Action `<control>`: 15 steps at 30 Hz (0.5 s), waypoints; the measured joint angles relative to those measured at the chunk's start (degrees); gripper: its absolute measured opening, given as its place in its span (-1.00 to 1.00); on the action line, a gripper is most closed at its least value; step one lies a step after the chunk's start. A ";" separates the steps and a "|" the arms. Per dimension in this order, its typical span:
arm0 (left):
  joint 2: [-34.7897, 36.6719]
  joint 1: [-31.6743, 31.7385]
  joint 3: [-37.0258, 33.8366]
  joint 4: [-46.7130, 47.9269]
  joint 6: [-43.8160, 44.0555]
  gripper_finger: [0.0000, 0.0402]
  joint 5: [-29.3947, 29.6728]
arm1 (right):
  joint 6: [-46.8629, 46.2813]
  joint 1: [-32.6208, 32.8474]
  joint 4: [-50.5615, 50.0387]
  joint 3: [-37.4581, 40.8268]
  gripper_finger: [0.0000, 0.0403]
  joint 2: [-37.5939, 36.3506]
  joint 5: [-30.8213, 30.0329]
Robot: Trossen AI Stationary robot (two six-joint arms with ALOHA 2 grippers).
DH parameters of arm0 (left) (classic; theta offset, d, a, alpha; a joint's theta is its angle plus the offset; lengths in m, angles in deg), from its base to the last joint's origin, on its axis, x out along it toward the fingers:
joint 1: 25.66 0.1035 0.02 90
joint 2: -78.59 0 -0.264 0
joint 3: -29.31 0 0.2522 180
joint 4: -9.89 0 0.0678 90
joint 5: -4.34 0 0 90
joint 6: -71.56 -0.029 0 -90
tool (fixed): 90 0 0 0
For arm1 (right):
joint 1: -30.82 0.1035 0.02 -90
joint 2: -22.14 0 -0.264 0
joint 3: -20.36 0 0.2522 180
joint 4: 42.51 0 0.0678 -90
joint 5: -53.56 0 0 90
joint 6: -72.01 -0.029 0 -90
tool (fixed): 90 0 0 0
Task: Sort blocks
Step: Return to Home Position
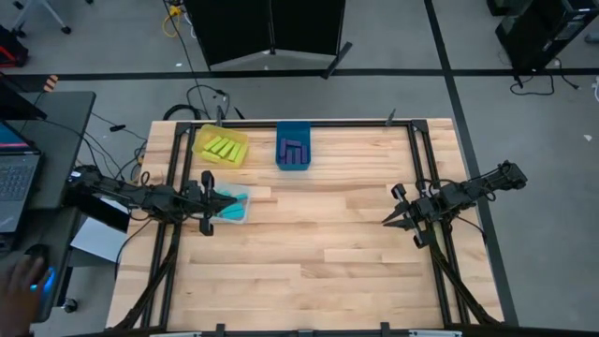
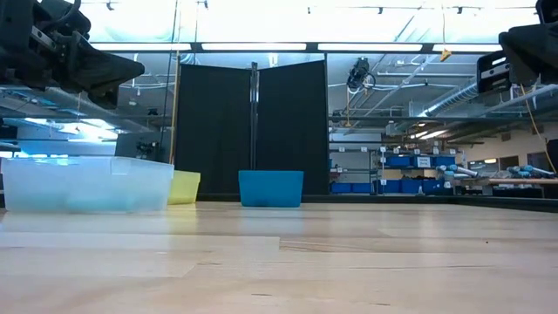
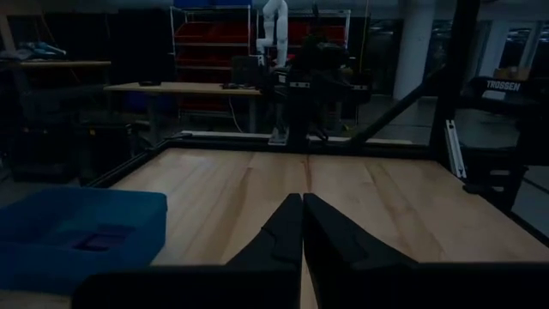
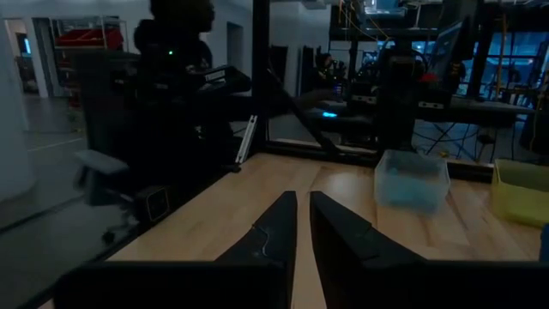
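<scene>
Blocks (image 1: pixel 222 148) lie in three plastic bins. Under the left hand (image 1: pixel 229 199), fingers pressed together, teal bars sit half hidden in the clear bin (image 1: pixel 241 215). Lime bars fill the yellow bin (image 1: pixel 202 139), purple ones the blue bin (image 1: pixel 293 129). The right hand (image 1: pixel 387 220), likewise closed, hovers over the bare wooden table (image 1: pixel 318 243).

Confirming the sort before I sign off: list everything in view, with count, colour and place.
Lime blocks: several, yellow-green, in the yellow bin, far left of the table.
Purple blocks: several, dark purple, in the blue bin, far middle.
Teal blocks: several, teal-cyan, in the clear bin, left side.
Table: one, light wood, bearing all three bins.
Person's hand: one, beyond the table's left edge.
Left tool: shut, empty, above the clear bin.
Right tool: shut, empty, over the table's right side.
</scene>
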 joint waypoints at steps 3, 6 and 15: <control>0.00 0.00 -0.02 0.00 0.00 -0.89 0.00 | 0.00 0.00 0.00 0.00 -0.76 0.00 0.00; 0.00 0.00 -0.02 0.00 0.00 -0.89 -0.02 | 0.00 0.02 0.00 0.00 -0.77 0.00 0.00; 0.00 0.00 -0.02 0.00 0.00 -0.90 -0.02 | 0.00 0.00 -0.01 0.00 -0.77 0.00 0.00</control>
